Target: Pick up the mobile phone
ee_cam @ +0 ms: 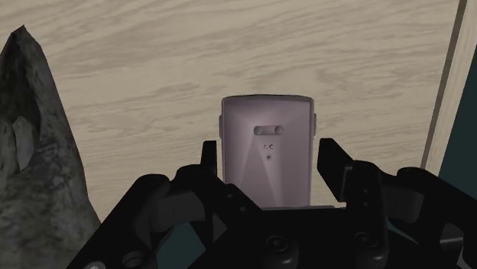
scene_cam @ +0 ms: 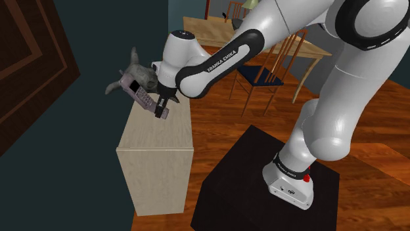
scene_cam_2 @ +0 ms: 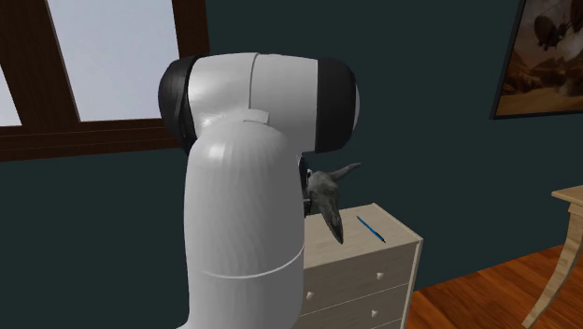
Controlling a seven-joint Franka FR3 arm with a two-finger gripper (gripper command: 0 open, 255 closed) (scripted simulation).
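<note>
Wrist view: the phone (ee_cam: 267, 134) is clamped between the fingers (ee_cam: 330, 164) of the gripper (ee_cam: 268, 157), with the dresser (ee_cam: 229, 53) top beyond it. In the shoulder view it is held tilted, seemingly just above the dresser and close beside the skull (scene_cam: 136, 76). The lift is best made straight up and slowly, with the grip held firm, so that the skull is not knocked and the phone is not dropped.

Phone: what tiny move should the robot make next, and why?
Probably lift straight up a little. The gripper is shut on both sides of the pale mauve phone, so the grasp looks made. A dark horned skull sits close beside it on the wooden dresser, so rising straight, not sideways, seems least likely to bump it.
</note>
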